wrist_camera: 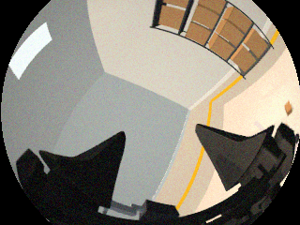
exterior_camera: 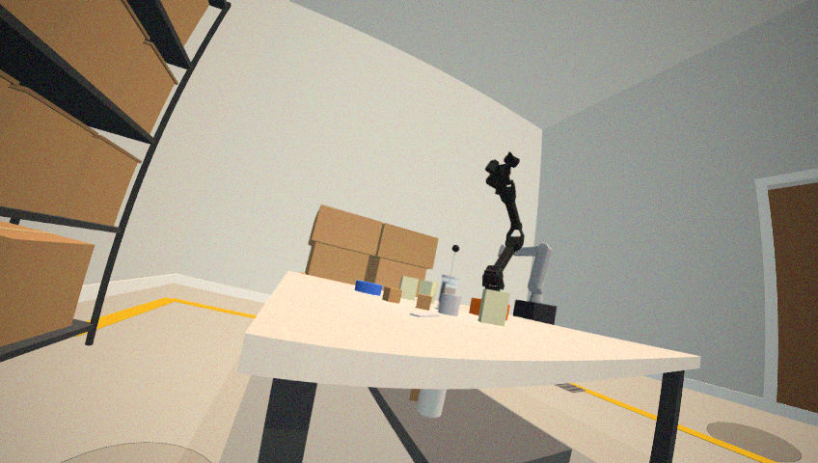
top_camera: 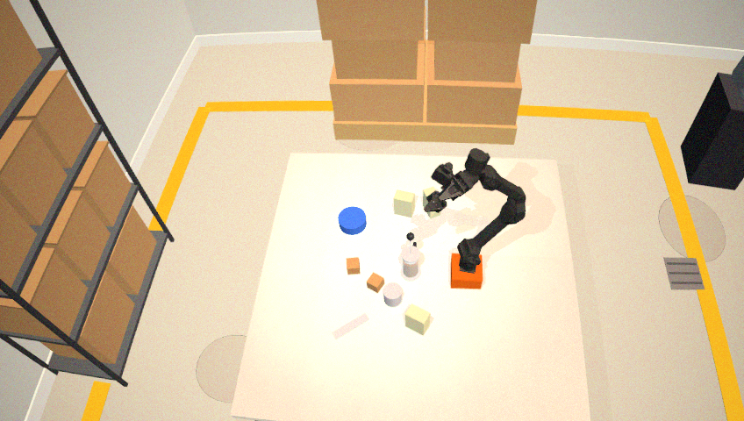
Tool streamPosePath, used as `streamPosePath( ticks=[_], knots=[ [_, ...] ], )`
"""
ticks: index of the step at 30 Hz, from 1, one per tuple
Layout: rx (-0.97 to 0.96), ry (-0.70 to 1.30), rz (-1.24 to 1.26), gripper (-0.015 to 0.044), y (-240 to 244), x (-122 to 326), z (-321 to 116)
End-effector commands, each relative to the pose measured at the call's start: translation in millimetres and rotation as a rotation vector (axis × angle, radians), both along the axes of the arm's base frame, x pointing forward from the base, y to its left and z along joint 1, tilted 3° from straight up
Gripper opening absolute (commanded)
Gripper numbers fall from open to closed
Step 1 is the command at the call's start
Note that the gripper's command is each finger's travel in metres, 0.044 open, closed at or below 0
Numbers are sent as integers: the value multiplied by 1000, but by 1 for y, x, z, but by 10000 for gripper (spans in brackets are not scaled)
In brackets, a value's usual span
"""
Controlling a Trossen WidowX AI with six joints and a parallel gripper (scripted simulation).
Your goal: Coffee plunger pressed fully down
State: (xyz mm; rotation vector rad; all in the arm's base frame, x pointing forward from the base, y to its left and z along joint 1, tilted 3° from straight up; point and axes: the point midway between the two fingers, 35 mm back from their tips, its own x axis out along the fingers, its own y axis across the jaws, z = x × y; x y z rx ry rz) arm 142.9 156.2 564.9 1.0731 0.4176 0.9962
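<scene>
The coffee press [top_camera: 410, 266] [exterior_camera: 449, 282] stands upright near the middle of the table, left of the arm's orange base in the top view. Its black plunger knob [top_camera: 410, 236] [exterior_camera: 454, 248] stands high above the lid on a thin bare rod, so the plunger is up. My gripper [wrist_camera: 161, 131] is open and empty, its two dark fingers wide apart in the wrist view. The arm holds it high above the table, beyond the press and to its right in the top view, clear of the knob. The press is not in the wrist view.
A grey cup [top_camera: 392, 296] [exterior_camera: 449, 304] stands close to the press. Around them are two orange cubes [top_camera: 353, 266] [top_camera: 375, 281], a blue disc [top_camera: 352, 220] [exterior_camera: 368, 286], several pale green blocks [top_camera: 404, 203] [top_camera: 418, 319] and a flat pale strip [top_camera: 350, 325].
</scene>
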Motion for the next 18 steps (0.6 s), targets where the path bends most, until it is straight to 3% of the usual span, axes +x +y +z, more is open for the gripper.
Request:
streamPosePath(
  ticks=[1, 7, 18],
  knots=[
    [-7, -2, -9, 426, -1, 1, -2],
    [-211, -40, -223, 440, -21, 27, -58],
    [-996, -59, -561, 440, -100, 48, -227]
  ],
)
